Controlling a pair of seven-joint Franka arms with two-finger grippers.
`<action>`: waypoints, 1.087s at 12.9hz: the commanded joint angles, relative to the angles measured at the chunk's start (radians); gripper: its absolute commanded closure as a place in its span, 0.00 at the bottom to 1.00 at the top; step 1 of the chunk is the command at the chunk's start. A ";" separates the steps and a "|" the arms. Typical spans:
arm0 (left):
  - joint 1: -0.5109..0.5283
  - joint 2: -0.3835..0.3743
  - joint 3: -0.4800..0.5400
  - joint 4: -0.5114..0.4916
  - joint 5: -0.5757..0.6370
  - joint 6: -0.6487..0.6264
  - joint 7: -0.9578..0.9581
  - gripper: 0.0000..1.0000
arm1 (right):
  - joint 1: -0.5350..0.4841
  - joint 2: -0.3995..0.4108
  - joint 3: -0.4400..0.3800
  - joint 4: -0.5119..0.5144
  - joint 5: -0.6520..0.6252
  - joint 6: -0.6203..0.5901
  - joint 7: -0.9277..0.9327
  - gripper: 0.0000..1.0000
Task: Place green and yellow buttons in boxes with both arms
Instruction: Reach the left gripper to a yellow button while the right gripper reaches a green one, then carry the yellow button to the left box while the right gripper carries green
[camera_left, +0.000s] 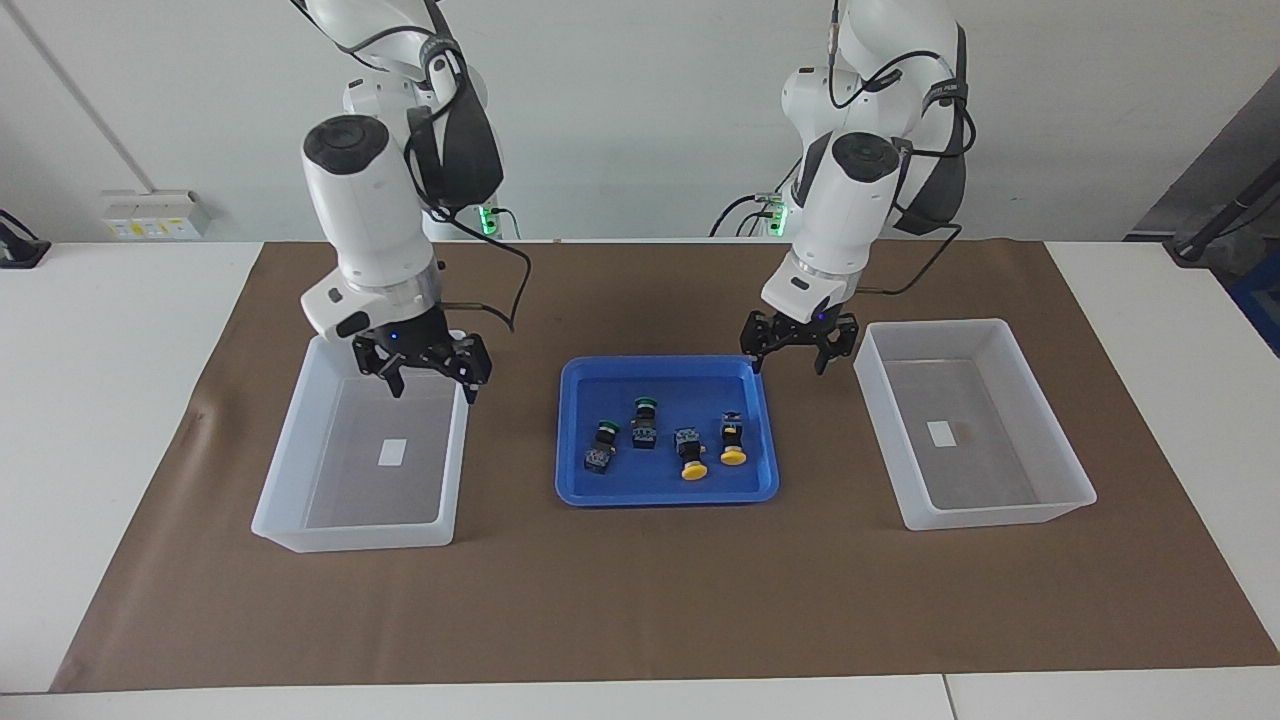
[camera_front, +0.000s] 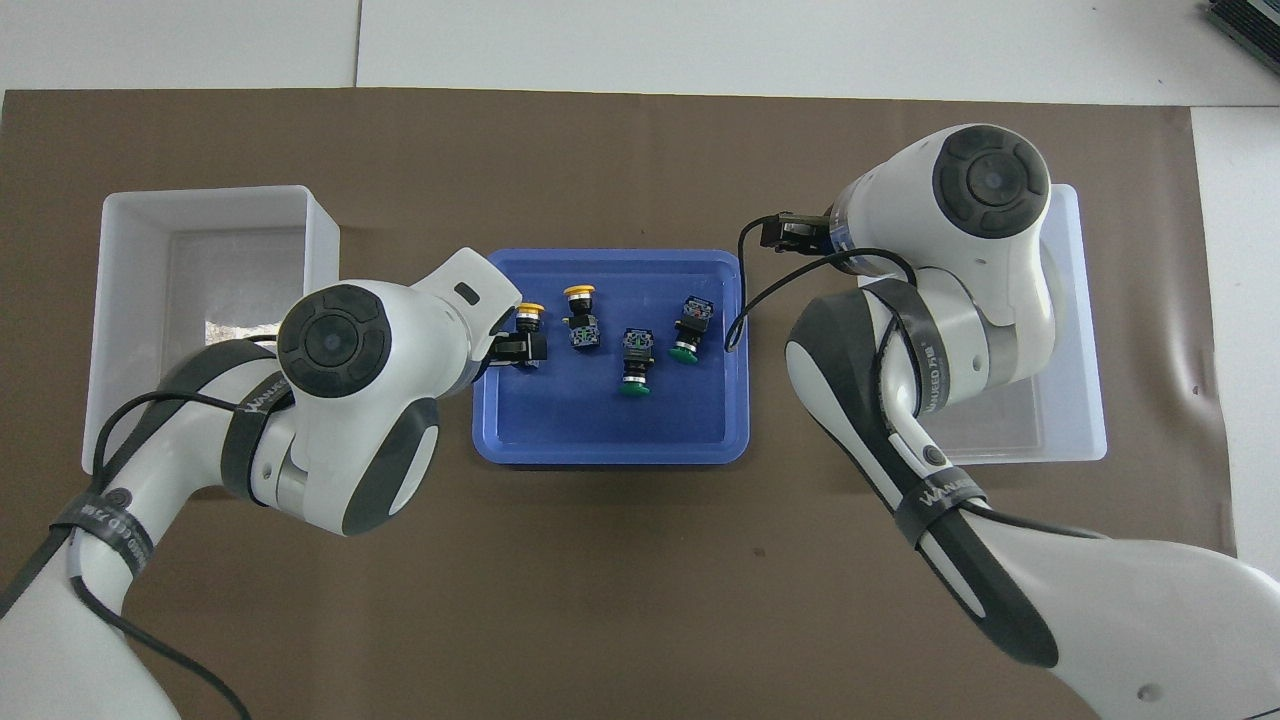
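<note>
Both grippers, left (camera_left: 797, 350) and right (camera_left: 432, 374), hang open and empty. Four buttons (camera_left: 692, 451) lie in the blue tray (camera_left: 660, 494), caps probably pointing along its short side.

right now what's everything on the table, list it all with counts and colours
green buttons: two, green caps, in the blue tray, toward the right arm's end
yellow buttons: two, yellow caps, in the tray, toward the left arm's end
blue tray: one, blue, mid-mat between the boxes
boxes: two, translucent white, holding no buttons, one at each end of the tray
mat: one, brown, under everything
right gripper: black, open, over the mat between its box and the tray
left gripper: black, open, over the tray's edge
</note>
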 joint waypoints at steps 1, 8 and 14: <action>-0.026 0.078 0.018 0.006 0.015 0.071 -0.036 0.00 | 0.046 0.071 0.000 0.030 0.007 0.073 0.074 0.00; -0.054 0.164 0.018 0.016 0.015 0.139 -0.115 0.54 | 0.129 0.157 0.034 0.071 0.047 0.092 0.218 0.00; -0.051 0.109 0.024 0.028 0.015 0.044 -0.110 1.00 | 0.147 0.154 0.034 0.020 0.041 0.074 0.218 0.04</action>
